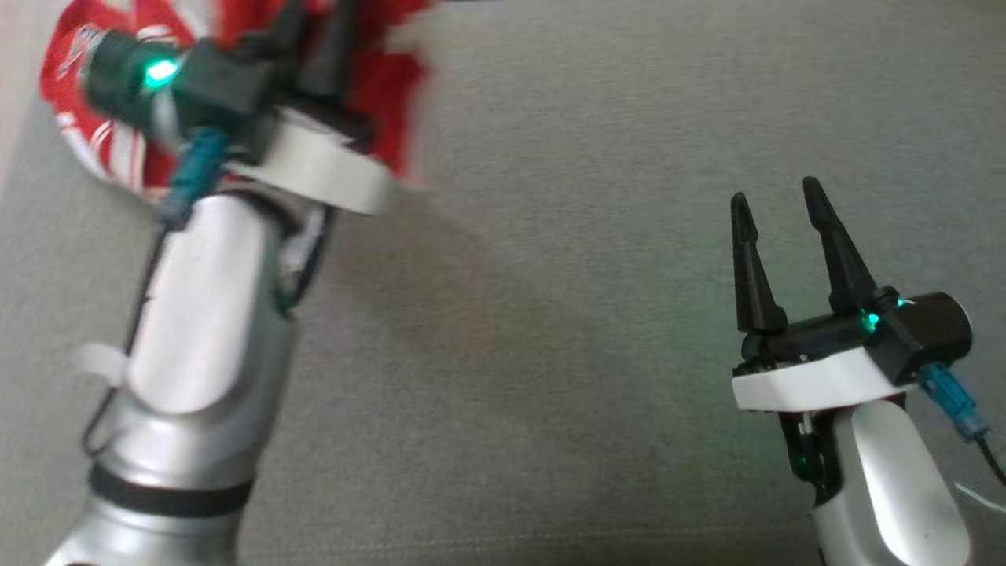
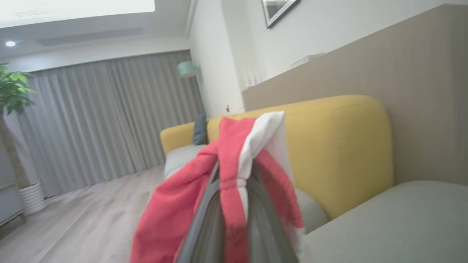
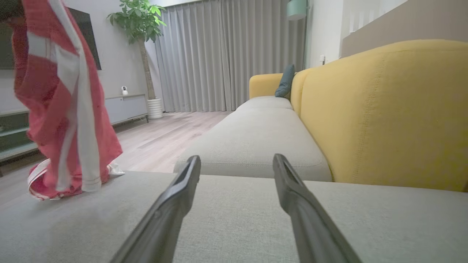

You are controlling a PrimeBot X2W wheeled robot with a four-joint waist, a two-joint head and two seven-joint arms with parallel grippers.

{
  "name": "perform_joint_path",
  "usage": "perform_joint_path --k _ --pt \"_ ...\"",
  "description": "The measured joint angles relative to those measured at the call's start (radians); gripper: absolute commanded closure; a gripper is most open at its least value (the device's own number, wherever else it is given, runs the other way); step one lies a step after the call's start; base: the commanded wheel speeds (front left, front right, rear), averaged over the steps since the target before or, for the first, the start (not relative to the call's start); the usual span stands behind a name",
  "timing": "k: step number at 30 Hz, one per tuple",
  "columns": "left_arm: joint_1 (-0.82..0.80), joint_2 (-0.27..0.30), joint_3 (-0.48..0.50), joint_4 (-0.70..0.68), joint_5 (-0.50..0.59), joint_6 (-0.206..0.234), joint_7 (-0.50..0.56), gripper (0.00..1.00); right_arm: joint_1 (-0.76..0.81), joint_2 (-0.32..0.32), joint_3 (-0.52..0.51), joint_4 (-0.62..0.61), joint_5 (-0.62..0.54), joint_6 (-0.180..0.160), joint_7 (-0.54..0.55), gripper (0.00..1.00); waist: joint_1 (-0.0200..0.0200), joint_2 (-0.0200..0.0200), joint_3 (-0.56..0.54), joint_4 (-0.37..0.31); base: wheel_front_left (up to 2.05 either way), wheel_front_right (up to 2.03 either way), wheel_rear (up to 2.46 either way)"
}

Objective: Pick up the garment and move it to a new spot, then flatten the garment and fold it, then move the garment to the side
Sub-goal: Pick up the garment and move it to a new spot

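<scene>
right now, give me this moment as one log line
stage: pick up | left claw: shut on garment, raised, hem on seat | right claw: open, empty

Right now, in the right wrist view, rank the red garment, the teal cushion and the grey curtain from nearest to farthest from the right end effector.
From the right end effector:
1. red garment: nearest, hanging at the left, hem on the grey seat.
2. teal cushion: farther, at the far end of the sofa.
3. grey curtain: farthest, along the back of the room.

No text is readable; white markings on the garment [image 1: 381, 94] are blurred.
</scene>
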Motion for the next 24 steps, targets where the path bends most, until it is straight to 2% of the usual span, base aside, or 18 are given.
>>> perform_joint_path --k 6,10,18,24 --pt "-0.038 -0.042 -0.086 -0.079 -0.038 -0.024 0.017 1.0 0.011 0.0 -0.025 -0.003 0.009 0.0 -0.002 0.0 0.0 0.0 -0.009 -0.06 0.0 0.0 0.0" --pt "0.004 -0.042 -0.128 -0.069 -0.08 -0.041 0.051 1.0 0.011 0.001 -0.063 -0.014 0.009 0.0 -0.002 0.0 0.0 0.0 -0.001 -0.108 0.0 0.0 0.0" --pt "0.256 0.044 -0.145 0.204 -0.101 -0.04 0.053 1.0 0.012 0.002 -0.126 -0.037 0.016 0.0 -0.002 0.0 0.0 0.0 0.05 -0.173 0.0 0.0 0.0" --pt "0.272 0.059 -0.141 0.347 -0.106 -0.03 -0.001 1.0 0.014 0.002 -0.134 -0.039 0.007 0.0 -0.002 0.0 0.0 0.0 0.074 -0.181 0.0 0.0 0.0"
